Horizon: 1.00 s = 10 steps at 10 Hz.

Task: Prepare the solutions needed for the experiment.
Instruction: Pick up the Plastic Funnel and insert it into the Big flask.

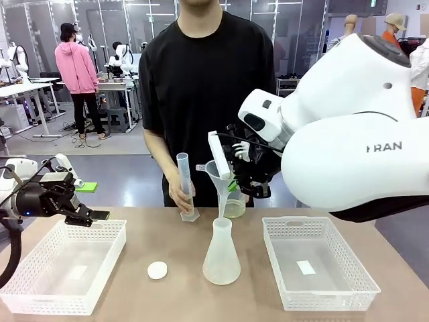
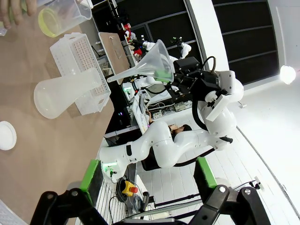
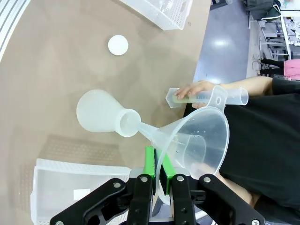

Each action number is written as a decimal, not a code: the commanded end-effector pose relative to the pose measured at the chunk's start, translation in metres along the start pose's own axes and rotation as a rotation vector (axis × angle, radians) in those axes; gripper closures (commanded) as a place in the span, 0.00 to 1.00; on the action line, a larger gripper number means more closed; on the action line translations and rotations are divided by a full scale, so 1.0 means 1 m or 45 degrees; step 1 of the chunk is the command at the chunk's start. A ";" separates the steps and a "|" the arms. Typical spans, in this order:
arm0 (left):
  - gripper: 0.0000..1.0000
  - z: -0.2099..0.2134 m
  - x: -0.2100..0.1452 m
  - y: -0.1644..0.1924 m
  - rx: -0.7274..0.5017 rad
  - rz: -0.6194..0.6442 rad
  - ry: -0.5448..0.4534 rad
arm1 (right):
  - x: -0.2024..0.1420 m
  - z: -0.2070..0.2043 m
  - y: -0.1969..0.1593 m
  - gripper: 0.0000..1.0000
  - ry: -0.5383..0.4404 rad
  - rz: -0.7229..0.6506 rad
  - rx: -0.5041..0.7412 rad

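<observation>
A frosted conical flask point(image 1: 222, 258) point(image 2: 56, 93) point(image 3: 98, 112) stands mid-table. My right gripper point(image 1: 236, 173) point(image 3: 157, 163) is shut on a clear funnel point(image 1: 218, 171) point(image 2: 157, 61) point(image 3: 197, 136), held tilted with its stem tip at the flask's mouth. The solutions show as pale yellow-green liquid in a beaker point(image 1: 234, 206) point(image 2: 49, 21) behind the flask. The person's hand steadies a graduated cylinder point(image 1: 186, 191) point(image 3: 206, 96) on the table. My left gripper point(image 1: 90, 216) point(image 2: 147, 187) hangs open, holding nothing, over the left basket.
A white basket point(image 1: 40, 295) sits at the left and another point(image 1: 365, 292) point(image 2: 77, 56) at the right, each with a small white slip inside. A small white round disc point(image 1: 157, 270) point(image 2: 5, 136) point(image 3: 117, 45) lies left of the flask.
</observation>
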State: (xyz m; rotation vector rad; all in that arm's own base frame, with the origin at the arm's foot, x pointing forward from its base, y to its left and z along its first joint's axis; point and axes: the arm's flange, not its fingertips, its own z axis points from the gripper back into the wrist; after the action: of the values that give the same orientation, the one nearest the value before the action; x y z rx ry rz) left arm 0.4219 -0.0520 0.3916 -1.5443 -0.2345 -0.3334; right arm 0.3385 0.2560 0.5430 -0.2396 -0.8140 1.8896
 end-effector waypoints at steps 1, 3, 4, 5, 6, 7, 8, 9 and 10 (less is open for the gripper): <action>0.00 0.000 0.000 -0.001 -0.005 -0.003 -0.002 | 0.000 -0.009 -0.002 0.94 0.030 0.013 -0.026; 0.00 0.000 0.000 -0.001 -0.005 -0.003 -0.002 | -0.004 -0.016 -0.005 0.94 0.047 0.000 -0.028; 0.00 0.000 0.000 -0.001 -0.005 -0.003 -0.002 | -0.006 -0.018 -0.006 0.94 0.054 -0.008 -0.024; 0.00 0.000 0.000 -0.001 -0.005 -0.003 -0.002 | -0.008 -0.022 -0.006 0.94 0.061 -0.017 -0.014; 0.00 0.000 0.000 -0.001 -0.005 -0.003 -0.002 | -0.010 -0.024 -0.006 0.94 0.070 -0.017 -0.007; 0.00 0.000 0.000 -0.001 -0.005 -0.003 -0.002 | -0.011 -0.028 -0.005 0.94 0.069 -0.022 0.008; 0.00 0.000 0.000 -0.001 -0.005 -0.003 -0.002 | -0.011 -0.032 -0.003 0.94 0.066 -0.026 0.021; 0.00 0.000 0.000 -0.001 -0.005 -0.003 -0.002 | -0.012 -0.037 -0.002 0.94 0.065 -0.030 0.020; 0.00 0.000 0.000 -0.001 -0.005 -0.003 -0.002 | -0.013 -0.039 0.000 0.94 0.067 -0.028 0.020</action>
State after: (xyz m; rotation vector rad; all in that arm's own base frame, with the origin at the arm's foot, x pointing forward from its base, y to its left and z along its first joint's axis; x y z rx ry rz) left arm 0.4219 -0.0519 0.3916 -1.5442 -0.2346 -0.3333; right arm 0.3617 0.2573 0.5119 -0.2530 -0.7507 1.8803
